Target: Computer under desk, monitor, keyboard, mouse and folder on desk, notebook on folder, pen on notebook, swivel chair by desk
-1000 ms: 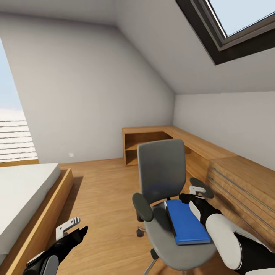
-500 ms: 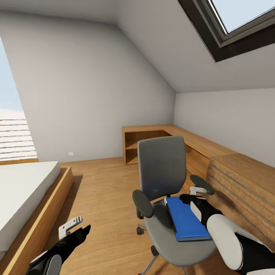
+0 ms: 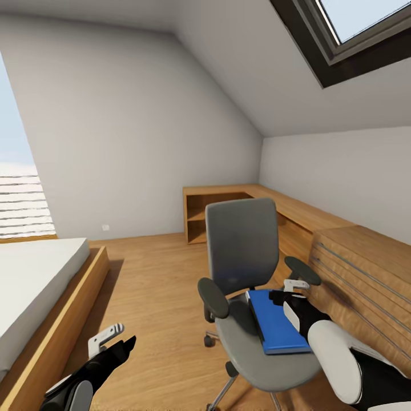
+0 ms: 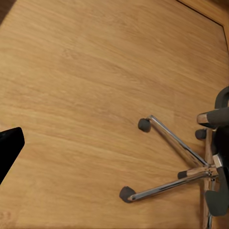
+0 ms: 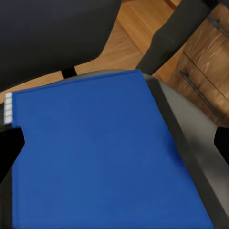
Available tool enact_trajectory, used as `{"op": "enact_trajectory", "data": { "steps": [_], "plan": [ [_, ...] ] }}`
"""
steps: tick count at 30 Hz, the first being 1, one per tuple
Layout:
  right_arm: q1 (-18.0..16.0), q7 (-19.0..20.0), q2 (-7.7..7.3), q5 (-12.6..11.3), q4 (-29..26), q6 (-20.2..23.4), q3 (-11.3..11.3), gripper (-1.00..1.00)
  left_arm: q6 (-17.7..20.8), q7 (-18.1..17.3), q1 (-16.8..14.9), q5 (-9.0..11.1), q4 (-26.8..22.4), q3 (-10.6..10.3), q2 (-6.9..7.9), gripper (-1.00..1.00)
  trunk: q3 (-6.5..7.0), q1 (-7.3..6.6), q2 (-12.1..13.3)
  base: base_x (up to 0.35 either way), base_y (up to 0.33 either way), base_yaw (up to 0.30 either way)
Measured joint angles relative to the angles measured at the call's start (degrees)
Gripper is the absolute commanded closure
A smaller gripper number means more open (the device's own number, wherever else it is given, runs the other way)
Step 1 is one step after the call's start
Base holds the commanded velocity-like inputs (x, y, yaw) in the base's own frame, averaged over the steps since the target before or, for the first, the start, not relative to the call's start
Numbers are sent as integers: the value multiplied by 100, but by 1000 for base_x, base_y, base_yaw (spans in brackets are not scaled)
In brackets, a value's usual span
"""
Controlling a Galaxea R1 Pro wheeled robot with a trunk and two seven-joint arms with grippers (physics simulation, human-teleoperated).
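Right gripper [image 3: 283,290] edged further over folder [image 3: 275,321], jaws apart; folder's long axis runs toward chair [image 3: 242,251] backrest.

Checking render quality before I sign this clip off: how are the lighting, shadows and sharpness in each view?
Head view: even daylight, soft shadow on the floor beside the bed, wide-angle stretch at the edges. Left wrist view: flat light, swivel chair base sharp, chrome legs glinting. Right wrist view: folder uniformly lit without glare, slightly soft at close range; dark fingertips sit at the frame edges.
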Motion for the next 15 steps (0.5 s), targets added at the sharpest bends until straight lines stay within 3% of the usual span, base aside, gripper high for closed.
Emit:
{"op": "enact_trajectory", "data": {
  "steps": [5, 15],
  "plan": [
    [2, -1, -9, 0, -4, -3, 0, -100, -3, 0, 0, 0, 0, 0, -1, -100, -90, 110, -201, 0, 0, 0],
    [3, 8, -165, -8, -9, -19, -6, -100, -3, 0, 0, 0, 0, 0, -1, -100, -269, 330, -602, 0, 0, 0]
  ]
}}
